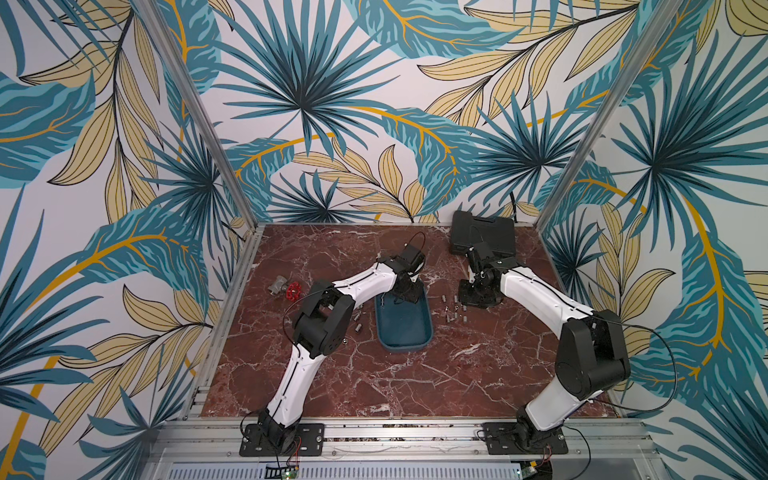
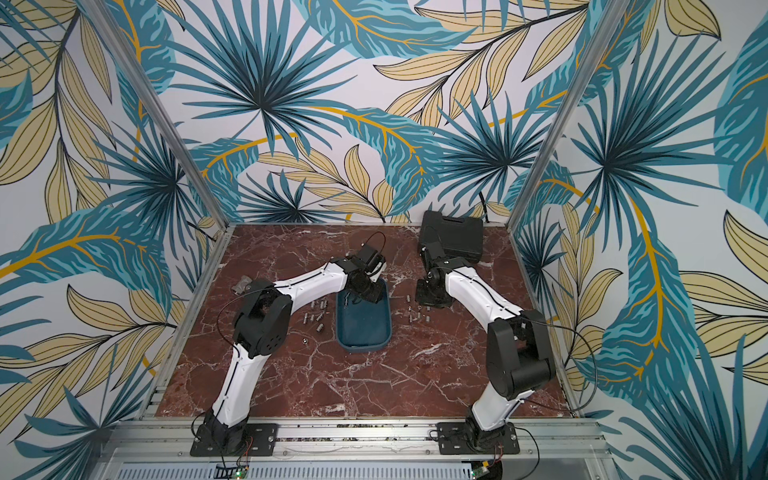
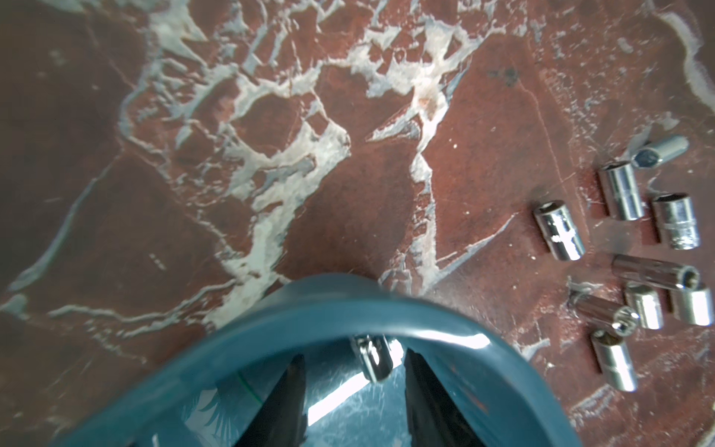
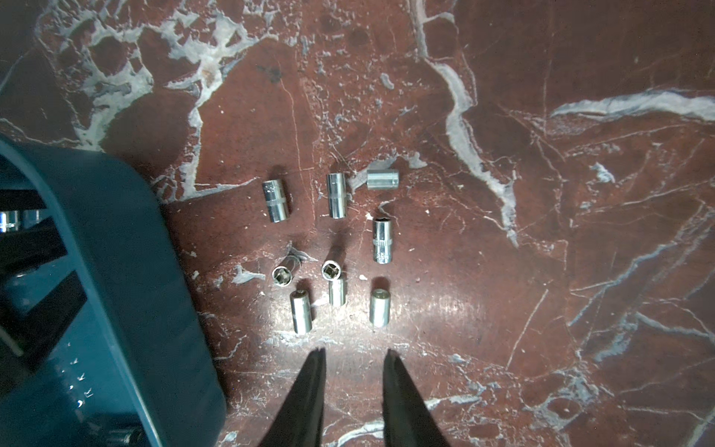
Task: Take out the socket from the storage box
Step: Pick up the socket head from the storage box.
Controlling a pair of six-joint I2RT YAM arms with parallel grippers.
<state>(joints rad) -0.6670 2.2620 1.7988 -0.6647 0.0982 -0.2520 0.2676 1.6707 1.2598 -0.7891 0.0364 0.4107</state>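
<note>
Left wrist view: left jaws apart, flanking the socket (image 3: pixel 373 358) inside the storage box (image 3: pixel 329 309); right wrist view: right jaws apart, empty.

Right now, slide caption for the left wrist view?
Open left gripper inside the teal storage box, framing a chrome socket; more sockets lie outside on the marble tabletop.

One storage box (image 1: pixel 405 350) with one socket (image 3: pixel 373 358) visible inside. Nine loose sockets (image 4: pixel 336 195) right of it; another cluster (image 2: pixel 320 328) left, too small to count. One black case (image 1: pixel 486 232), one valve (image 1: pixel 286 289).
</note>
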